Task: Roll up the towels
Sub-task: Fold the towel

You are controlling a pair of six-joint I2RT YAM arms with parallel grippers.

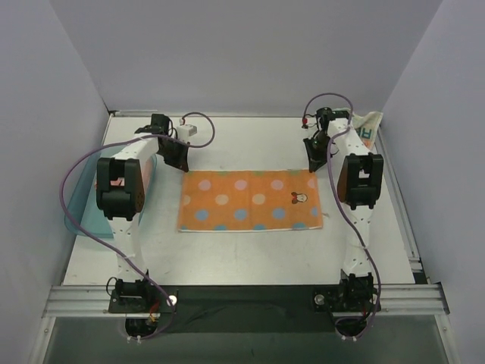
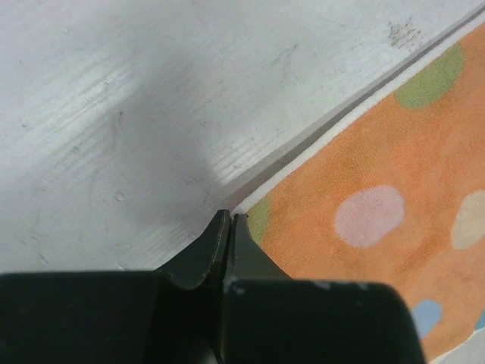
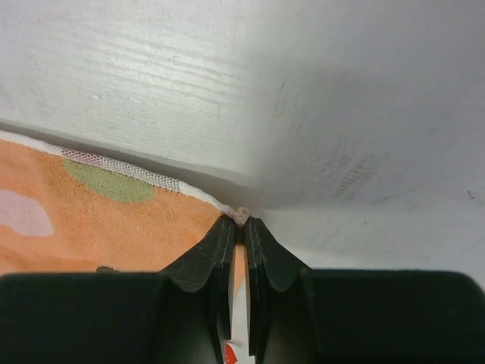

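Note:
An orange towel [image 1: 250, 201] with pastel dots lies spread flat in the middle of the table. My left gripper [image 1: 179, 163] is down at its far left corner. In the left wrist view the gripper [image 2: 231, 216] is shut, its tips meeting right at the corner of the towel [image 2: 364, 220], and no cloth shows between them. My right gripper [image 1: 313, 165] is at the far right corner. The right wrist view shows this gripper [image 3: 241, 220] shut on a small bunch of the towel's [image 3: 114, 220] corner. A second, whitish towel [image 1: 366, 129] with lettering lies crumpled at the far right.
A shallow teal tray [image 1: 76, 212] sits at the table's left edge, partly behind the left arm. Grey walls close in the table on the left, back and right. A raised rail [image 1: 398, 197] runs along the right side.

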